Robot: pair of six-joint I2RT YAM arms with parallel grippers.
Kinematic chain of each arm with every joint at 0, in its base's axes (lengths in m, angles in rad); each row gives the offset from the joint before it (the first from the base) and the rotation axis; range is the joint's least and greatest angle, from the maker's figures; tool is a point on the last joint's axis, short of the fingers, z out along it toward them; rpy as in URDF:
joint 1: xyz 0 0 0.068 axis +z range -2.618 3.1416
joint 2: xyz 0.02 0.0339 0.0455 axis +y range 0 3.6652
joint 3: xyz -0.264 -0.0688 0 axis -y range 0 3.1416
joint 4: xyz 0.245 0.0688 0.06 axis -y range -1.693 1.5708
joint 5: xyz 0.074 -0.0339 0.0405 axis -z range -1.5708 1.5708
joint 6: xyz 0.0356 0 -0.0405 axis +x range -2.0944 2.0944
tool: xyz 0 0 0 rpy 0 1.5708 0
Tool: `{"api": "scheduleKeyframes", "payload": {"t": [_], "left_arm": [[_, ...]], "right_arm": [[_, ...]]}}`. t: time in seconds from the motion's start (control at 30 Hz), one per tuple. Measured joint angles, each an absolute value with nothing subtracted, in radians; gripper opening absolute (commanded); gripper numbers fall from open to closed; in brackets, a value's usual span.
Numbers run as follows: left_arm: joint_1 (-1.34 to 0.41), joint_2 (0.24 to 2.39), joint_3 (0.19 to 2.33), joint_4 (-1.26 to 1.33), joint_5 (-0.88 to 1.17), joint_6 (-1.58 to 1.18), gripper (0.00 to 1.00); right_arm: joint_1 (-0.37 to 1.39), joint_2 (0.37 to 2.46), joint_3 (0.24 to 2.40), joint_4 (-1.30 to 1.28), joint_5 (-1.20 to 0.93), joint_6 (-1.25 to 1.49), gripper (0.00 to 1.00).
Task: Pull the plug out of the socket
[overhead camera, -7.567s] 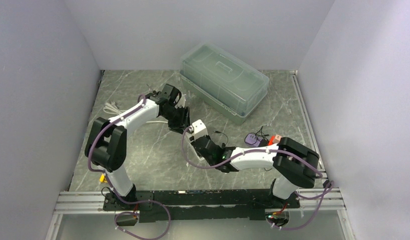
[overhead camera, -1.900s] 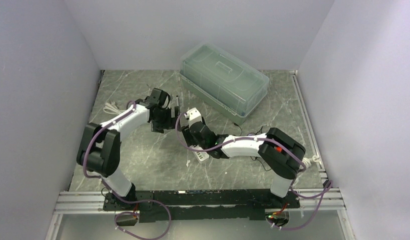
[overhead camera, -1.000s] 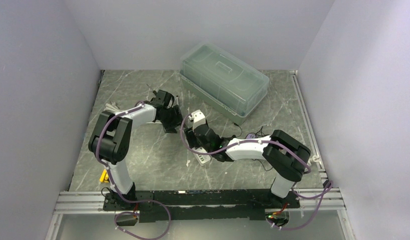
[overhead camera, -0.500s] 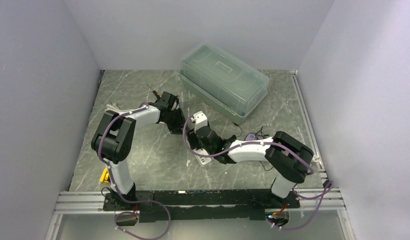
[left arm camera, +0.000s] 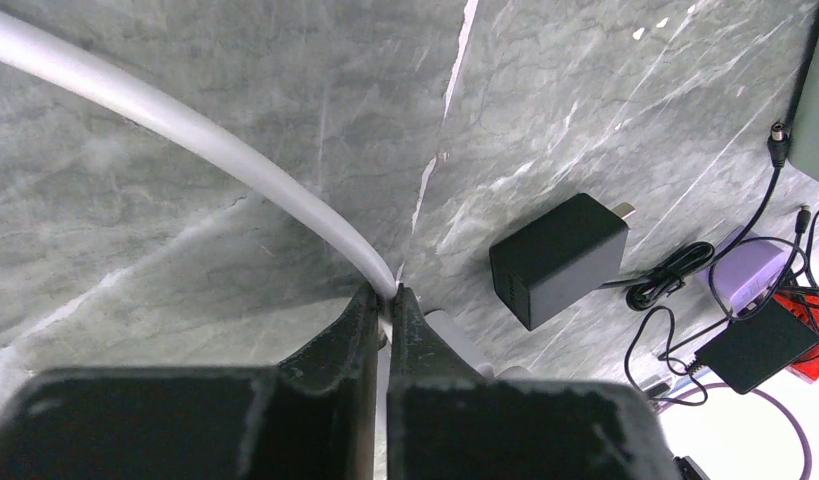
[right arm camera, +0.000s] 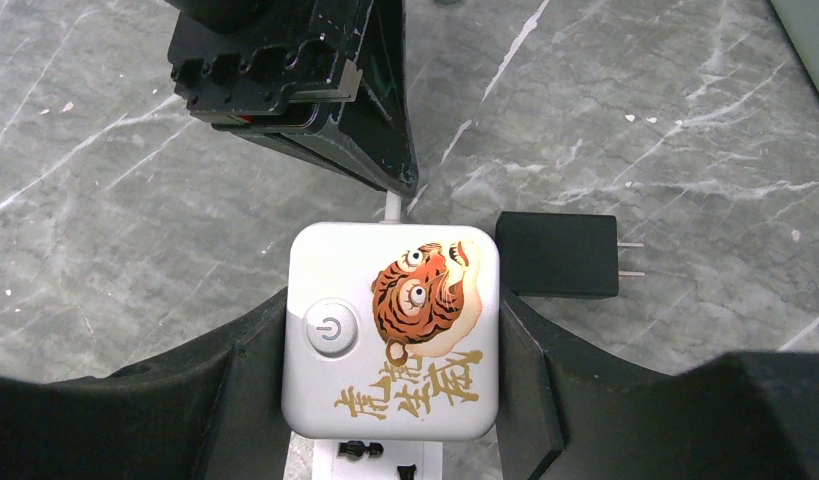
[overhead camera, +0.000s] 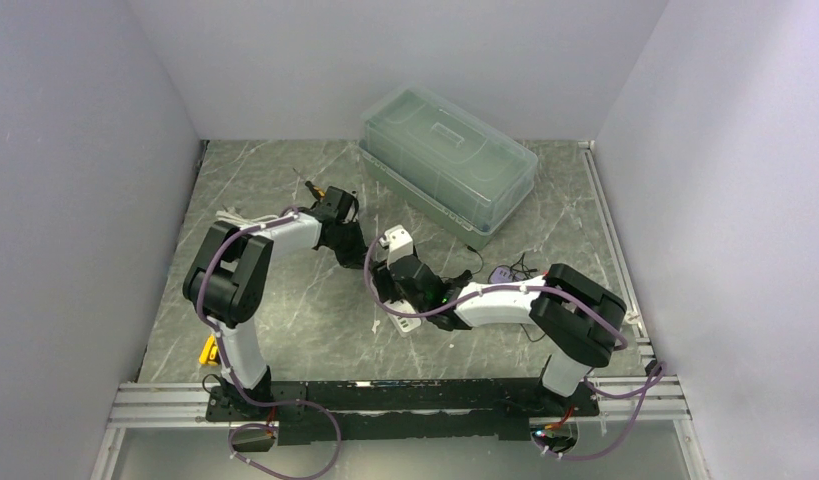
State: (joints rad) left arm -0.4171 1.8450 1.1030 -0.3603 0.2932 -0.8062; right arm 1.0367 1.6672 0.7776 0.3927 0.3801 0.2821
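The socket is a white power strip with a tiger picture point(right arm camera: 390, 330); it also shows in the top view point(overhead camera: 406, 320). My right gripper point(right arm camera: 390, 345) is shut on it, one finger on each side. The plug, a black adapter point(right arm camera: 557, 255) with two prongs pointing right, lies flat on the table just right of the strip, apart from it. In the left wrist view the plug point(left arm camera: 557, 258) lies ahead to the right. My left gripper point(left arm camera: 388, 300) is shut on the strip's white cable point(left arm camera: 185, 125) close to the strip, and shows in the right wrist view point(right arm camera: 315, 90).
A clear lidded plastic box point(overhead camera: 447, 160) stands at the back. A purple device point(overhead camera: 502, 273) and thin black cords point(left arm camera: 675, 280) lie right of the strip, with a second black adapter point(left arm camera: 760, 340). A small yellow object point(overhead camera: 206, 350) lies near the left arm's base.
Over the last two seconds my left gripper shifted right along the white cable toward the strip. My right wrist moved slightly toward me with the strip.
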Motion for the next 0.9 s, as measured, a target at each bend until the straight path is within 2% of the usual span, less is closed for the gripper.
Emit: {"api": "scheduleKeyframes", "payload": {"t": [0.07,0.67,0.9], "left_arm": [[-0.419,1.845,1.103,-0.360,0.292,-0.806,0.00],[-0.421,1.824,1.099,-0.367,0.263,-0.807,0.00],[-0.421,1.823,1.099,-0.371,0.241,-0.807,0.00]], "right_arm": [[1.038,1.667,0.778,0.392,0.381,0.282,0.00],[1.034,1.668,0.778,0.394,0.379,0.334,0.00],[0.975,1.668,0.777,0.399,0.282,0.405,0.00]]}}
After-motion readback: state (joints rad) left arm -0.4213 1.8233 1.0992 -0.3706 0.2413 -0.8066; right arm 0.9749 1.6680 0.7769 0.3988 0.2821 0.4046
